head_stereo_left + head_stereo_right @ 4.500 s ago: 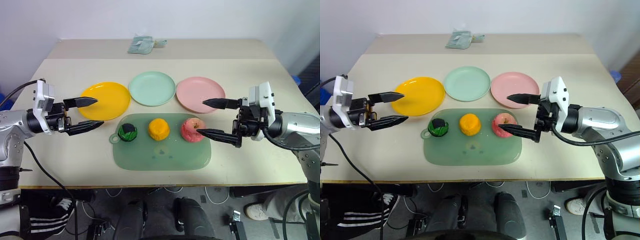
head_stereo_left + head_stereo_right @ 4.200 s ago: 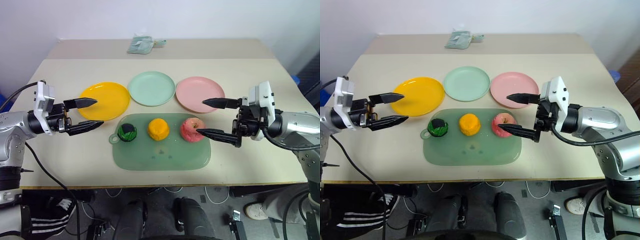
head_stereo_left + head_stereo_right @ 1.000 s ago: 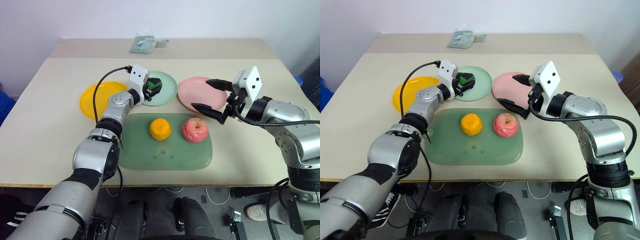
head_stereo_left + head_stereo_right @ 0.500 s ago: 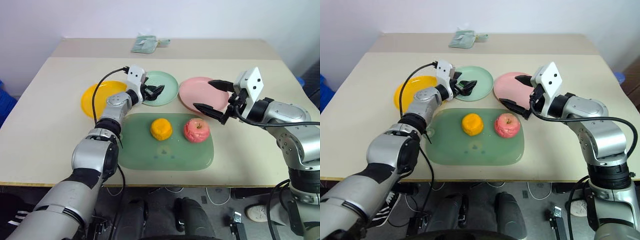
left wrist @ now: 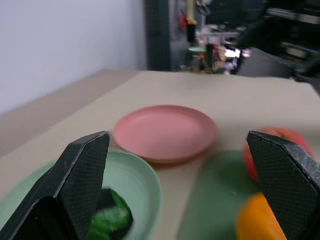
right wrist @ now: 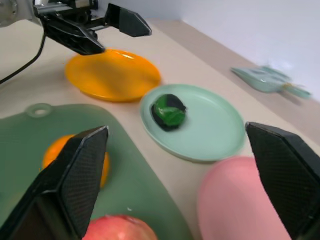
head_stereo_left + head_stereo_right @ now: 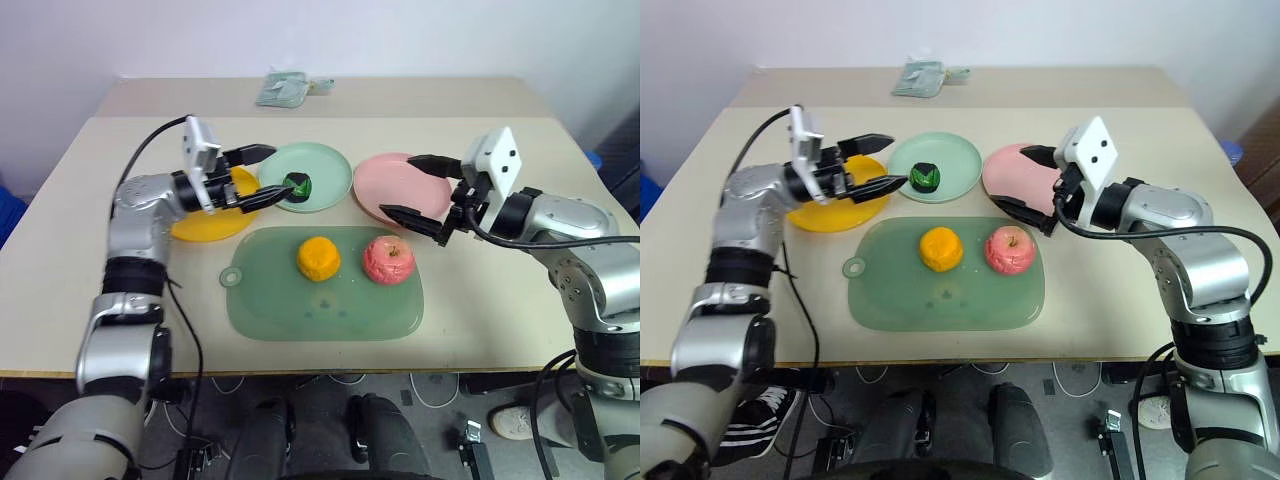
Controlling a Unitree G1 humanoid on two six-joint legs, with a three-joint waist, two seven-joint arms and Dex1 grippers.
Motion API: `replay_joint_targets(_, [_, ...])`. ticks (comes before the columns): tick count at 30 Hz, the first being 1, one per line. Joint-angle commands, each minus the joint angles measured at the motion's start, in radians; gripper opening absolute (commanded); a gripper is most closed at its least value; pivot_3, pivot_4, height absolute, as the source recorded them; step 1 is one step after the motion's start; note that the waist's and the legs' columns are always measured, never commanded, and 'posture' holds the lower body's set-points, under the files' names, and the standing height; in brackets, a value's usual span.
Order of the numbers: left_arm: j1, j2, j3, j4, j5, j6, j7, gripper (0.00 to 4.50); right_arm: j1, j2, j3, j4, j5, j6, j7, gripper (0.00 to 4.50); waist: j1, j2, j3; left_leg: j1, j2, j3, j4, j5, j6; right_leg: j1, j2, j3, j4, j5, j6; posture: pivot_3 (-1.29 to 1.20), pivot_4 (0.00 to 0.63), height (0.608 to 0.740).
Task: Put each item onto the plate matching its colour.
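Three round plastic plates stand in a row across the upper middle of the head views: a yellow-orange plate (image 7: 835,205) on the left, a mint green plate (image 7: 936,166) in the centre, a pink plate (image 7: 1015,172) on the right. Three toy foods are in sight. The dark green-and-black round toy (image 7: 926,176) lies on the mint green plate, left of its centre. The orange round toy (image 7: 941,248) and the pink-red toy apple (image 7: 1008,250) sit side by side, apart, on the one large translucent green board (image 7: 945,300) in the middle of the frame, below the plates.

Two grippers are in view. The left gripper (image 7: 879,163), at upper left, hangs over the right edge of the yellow-orange plate with its two black fingers spread wide and nothing between them, tips just short of the green-and-black toy. The right gripper (image 7: 1022,182), right of centre, hovers over the pink plate, fingers likewise parted and empty. One folded pale green cloth (image 7: 919,78) lies at the table's far edge, top centre.
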State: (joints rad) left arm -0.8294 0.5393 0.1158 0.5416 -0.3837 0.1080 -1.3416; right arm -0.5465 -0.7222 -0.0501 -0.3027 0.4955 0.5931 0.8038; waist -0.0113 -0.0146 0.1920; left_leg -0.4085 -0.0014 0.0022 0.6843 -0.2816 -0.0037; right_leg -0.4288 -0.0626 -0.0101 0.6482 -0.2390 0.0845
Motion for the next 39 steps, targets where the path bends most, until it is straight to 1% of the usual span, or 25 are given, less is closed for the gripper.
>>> replay_joint_targets(1, [0.037,0.067,0.019,-0.058,-0.024,0.046,-0.037,4.46,-0.044,0.035,0.044,-0.023,0.015,0.036,-0.003,4.50,-0.001,0.000,0.000,0.000,0.000,0.000,0.000,0.000,0.000,0.000,0.000,0.000,0.000,0.000,0.000,0.00,0.150,0.736])
replay_joint_targets(5, [0.109,0.121,0.030,-0.142,-0.048,0.073,-0.060,4.46,-0.071,0.084,0.100,-0.042,0.020,0.099,-0.021,4.50,0.000,0.000,0.000,0.000,0.000,0.000,0.000,0.000,0.000,0.000,0.000,0.000,0.001,0.000,0.000,0.00,0.150,0.736])
replay_joint_targets(11, [0.228,0.180,0.032,-0.257,-0.067,0.101,-0.080,4.46,-0.106,0.104,0.174,-0.063,-0.024,0.138,-0.034,4.50,0.000,0.000,0.000,0.000,0.000,0.000,0.000,0.000,0.000,0.000,-0.001,0.000,0.000,0.000,0.000,0.00,0.150,0.736])
replay_joint_targets(17, [0.228,0.164,0.055,-0.265,-0.074,0.091,-0.015,4.46,-0.112,0.104,0.151,-0.051,-0.016,0.138,-0.027,4.50,0.002,0.000,0.000,0.000,0.000,-0.001,0.000,0.000,0.000,0.000,-0.001,0.000,0.000,0.000,0.000,0.00,0.150,0.736])
replay_joint_targets(24, [0.229,0.161,0.042,-0.271,-0.087,0.101,-0.007,4.46,-0.117,0.096,0.133,-0.046,-0.005,0.140,-0.005,4.50,0.000,0.000,0.000,0.000,0.000,0.000,0.000,0.000,0.000,0.000,-0.001,0.000,0.000,0.000,0.000,0.00,0.150,0.736])
replay_joint_targets(27, [0.225,0.143,0.028,-0.278,-0.092,0.104,-0.009,4.46,-0.114,0.090,0.128,-0.041,-0.011,0.136,0.000,4.50,0.000,0.000,0.000,0.000,0.000,0.000,0.000,0.000,0.000,0.000,0.000,0.000,0.000,0.000,0.000,0.00,0.150,0.736])
replay_joint_targets(29, [0.230,0.113,0.001,-0.310,-0.103,0.122,-0.013,4.46,-0.104,0.078,0.120,-0.043,-0.007,0.139,0.010,4.50,0.001,0.000,0.000,0.000,0.000,0.000,0.000,0.000,0.000,0.000,0.000,0.000,0.000,0.000,0.000,0.00,0.150,0.736])
replay_joint_targets(32, [0.248,0.073,-0.047,-0.347,-0.089,0.118,-0.022,4.46,-0.065,0.023,0.091,-0.063,0.023,0.146,0.065,4.50,0.010,0.000,0.000,0.000,-0.001,0.000,0.000,0.000,0.000,0.000,-0.001,0.000,0.000,0.000,0.000,0.00,0.150,0.736])
replay_joint_targets(34, [0.248,0.040,-0.089,-0.359,-0.070,0.108,-0.011,4.46,-0.016,-0.033,0.047,-0.095,0.060,0.125,0.134,4.50,0.017,0.000,0.000,0.000,-0.001,0.000,0.000,0.000,0.000,0.000,-0.001,0.000,-0.001,0.000,0.000,0.00,0.150,0.736])
replay_joint_targets(36, [0.237,0.004,-0.127,-0.337,-0.030,0.067,0.009,4.46,0.026,-0.086,0.008,-0.111,0.092,0.122,0.189,4.50,0.022,0.000,0.000,0.000,-0.001,0.000,0.000,0.000,0.000,0.000,-0.001,0.000,-0.001,0.000,0.000,0.00,0.150,0.736])
replay_joint_targets(39, [0.223,-0.023,-0.161,-0.288,0.023,-0.015,0.015,4.46,0.048,-0.120,-0.007,-0.115,0.095,0.114,0.203,4.50,0.019,0.000,0.000,0.000,-0.001,0.000,0.000,0.000,0.000,0.000,0.000,0.000,0.000,0.000,0.000,0.00,0.150,0.736])
